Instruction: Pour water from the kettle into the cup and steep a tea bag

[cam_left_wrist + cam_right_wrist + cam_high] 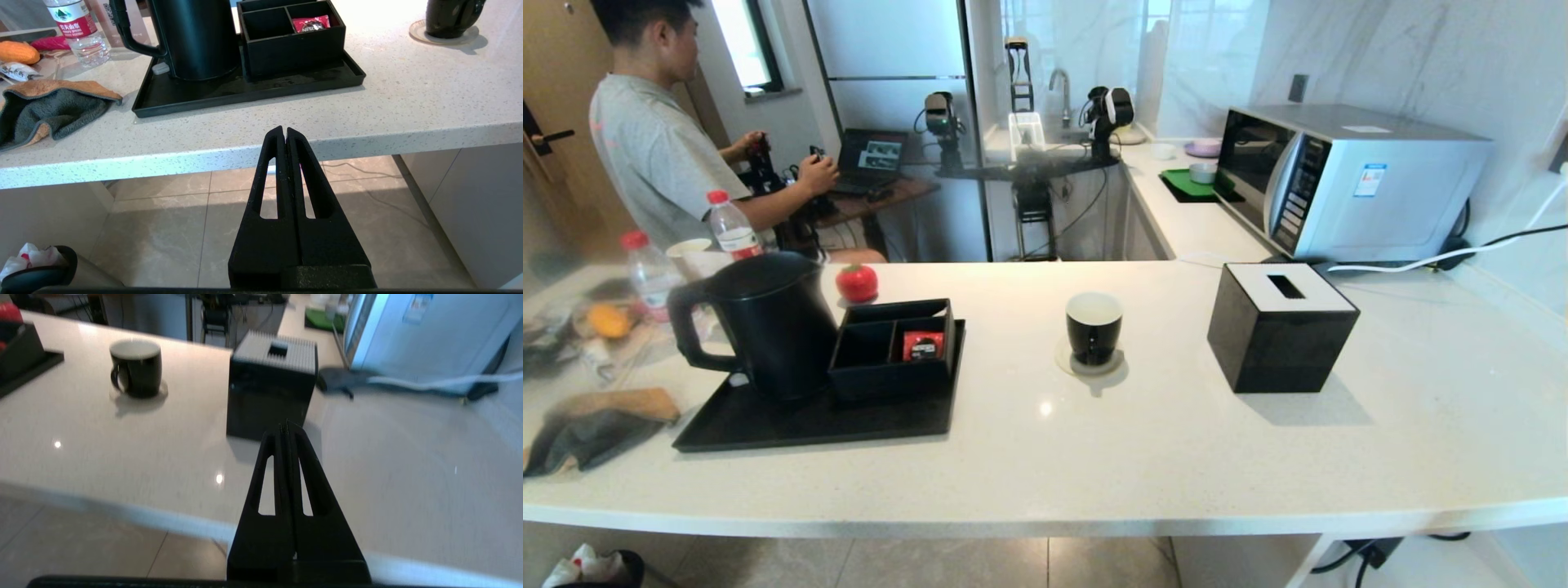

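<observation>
From where I stood, nothing of the job looked started. The kettle [768,322] stood upright on the black tray [809,425] near the tabletop's left end, its loop handle turned toward that end, untouched by either arm. Just beside it on the same tray sat a black divided box [892,347] with a red sachet [923,345] in one compartment; I could not make out any tea bag in it or anywhere else on the tabletop. The cup [1094,327] rested on a pale coaster [1086,365] around the middle of the tabletop, well apart from the tray, and its white inside showed no tea bag, though whether it held water I could not tell. A black tissue box [1278,327] stood toward the right end, in front of the microwave [1347,180]. The left gripper [284,131] hung above and in front of the tabletop's front edge, its fingers pressed together and holding nothing, facing the tray. The right gripper [287,426] was likewise closed tight and empty, poised over the front edge and pointing toward the tissue box, with the cup off to one side. By my reckoning, everything was left to do: grasping the kettle, pouring into the cup, then finding and steeping the tea bag.
</observation>
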Motion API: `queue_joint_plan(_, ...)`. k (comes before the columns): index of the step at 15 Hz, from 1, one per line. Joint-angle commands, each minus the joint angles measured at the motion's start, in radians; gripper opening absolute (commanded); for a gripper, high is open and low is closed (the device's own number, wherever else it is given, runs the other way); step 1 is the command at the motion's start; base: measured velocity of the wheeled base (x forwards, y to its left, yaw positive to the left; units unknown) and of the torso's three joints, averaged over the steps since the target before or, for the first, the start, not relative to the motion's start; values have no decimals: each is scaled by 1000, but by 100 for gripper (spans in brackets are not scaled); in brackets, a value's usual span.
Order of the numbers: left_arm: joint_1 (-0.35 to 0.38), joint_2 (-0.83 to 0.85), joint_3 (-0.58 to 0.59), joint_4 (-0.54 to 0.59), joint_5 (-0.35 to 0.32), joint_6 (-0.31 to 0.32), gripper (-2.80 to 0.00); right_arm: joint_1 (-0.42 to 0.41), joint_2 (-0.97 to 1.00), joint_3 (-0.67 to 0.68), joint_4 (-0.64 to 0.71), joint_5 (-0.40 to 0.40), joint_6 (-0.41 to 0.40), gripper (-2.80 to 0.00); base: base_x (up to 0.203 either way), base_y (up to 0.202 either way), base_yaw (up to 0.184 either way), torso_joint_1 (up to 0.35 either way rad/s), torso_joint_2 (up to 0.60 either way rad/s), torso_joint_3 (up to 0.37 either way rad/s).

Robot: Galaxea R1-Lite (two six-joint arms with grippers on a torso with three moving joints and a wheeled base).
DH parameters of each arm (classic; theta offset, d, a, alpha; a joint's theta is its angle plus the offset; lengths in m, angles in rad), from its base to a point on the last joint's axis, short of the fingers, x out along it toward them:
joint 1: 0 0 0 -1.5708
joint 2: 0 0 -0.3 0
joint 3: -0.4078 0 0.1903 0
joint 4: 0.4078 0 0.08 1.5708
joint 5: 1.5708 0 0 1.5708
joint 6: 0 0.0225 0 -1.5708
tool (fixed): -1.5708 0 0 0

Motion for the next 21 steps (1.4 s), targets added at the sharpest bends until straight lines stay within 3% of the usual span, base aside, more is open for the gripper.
queue_joint_plan(1, 0, 0, 0, 0, 0, 0, -280, 48, -313, 38, 281, -39, -8, -280, 0, 0, 0, 0, 0, 0)
queue_joint_plan(5, 0, 0, 0, 0, 0, 0, -280, 109, -516, 45, 568, -155, -23, -280, 0, 0, 0, 0, 0, 0)
queue_joint_plan(7, 0, 0, 0, 0, 0, 0, -280, 115, -602, 49, 640, -224, -22, -280, 0, 0, 0, 0, 0, 0)
queue_joint_plan(21, 0, 0, 0, 0, 0, 0, -280, 121, -615, 59, 638, -247, 30, -280, 0, 0, 0, 0, 0, 0)
